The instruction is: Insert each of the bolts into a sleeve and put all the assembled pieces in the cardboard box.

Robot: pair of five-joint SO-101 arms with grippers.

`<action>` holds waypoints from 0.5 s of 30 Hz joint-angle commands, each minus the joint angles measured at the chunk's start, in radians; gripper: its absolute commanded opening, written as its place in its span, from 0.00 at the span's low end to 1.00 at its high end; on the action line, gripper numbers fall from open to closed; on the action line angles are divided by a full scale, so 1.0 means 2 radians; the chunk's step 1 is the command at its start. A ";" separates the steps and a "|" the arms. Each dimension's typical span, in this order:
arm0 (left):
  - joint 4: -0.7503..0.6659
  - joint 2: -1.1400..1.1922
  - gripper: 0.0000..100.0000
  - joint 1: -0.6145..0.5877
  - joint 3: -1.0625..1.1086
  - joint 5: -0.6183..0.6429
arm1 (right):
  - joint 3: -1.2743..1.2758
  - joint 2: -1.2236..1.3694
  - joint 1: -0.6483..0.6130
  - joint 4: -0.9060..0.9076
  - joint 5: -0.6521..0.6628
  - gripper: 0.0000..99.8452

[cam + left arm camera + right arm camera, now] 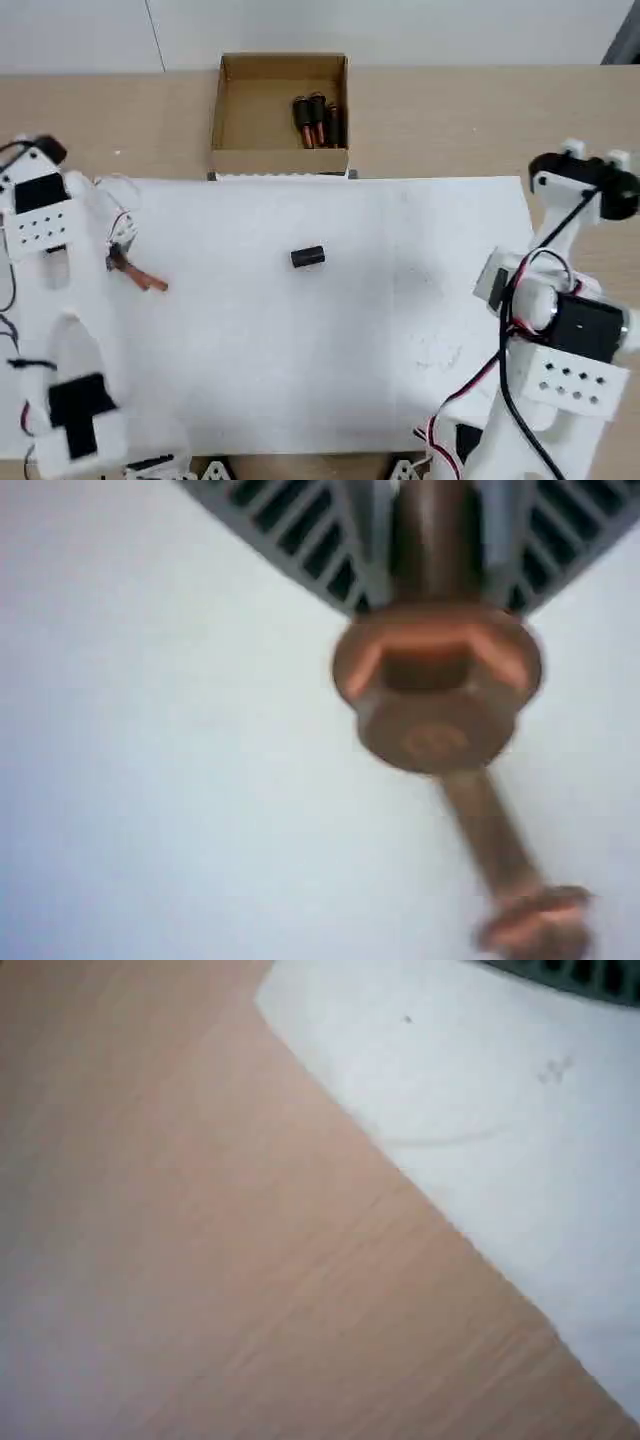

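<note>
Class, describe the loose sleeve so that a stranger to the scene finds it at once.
Start at the cardboard box at the far side of the table, then move onto the white sheet before it. Near the sheet's middle lies the sleeve: a short black cylinder, alone, showing no copper, unlike the assembled pieces in the box.

Blur at our left gripper (435, 575)
Clamped there, the copper-coloured hex-headed metal bolt (435, 695) is blurred, its shank cropped; beyond the tips lies a blurred copper flange (535, 925), and we cannot tell if it is the same bolt or another.
</note>
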 commanded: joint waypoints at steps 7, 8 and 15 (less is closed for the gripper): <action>0.035 -0.184 0.01 0.097 -0.024 -0.002 | -0.040 -0.012 -0.018 0.022 -0.007 0.00; 0.038 -0.198 0.01 0.108 -0.024 -0.002 | -0.048 -0.012 -0.023 0.030 -0.007 0.00; 0.044 -0.292 0.01 0.166 -0.007 -0.008 | -0.064 -0.062 -0.059 0.034 -0.007 0.00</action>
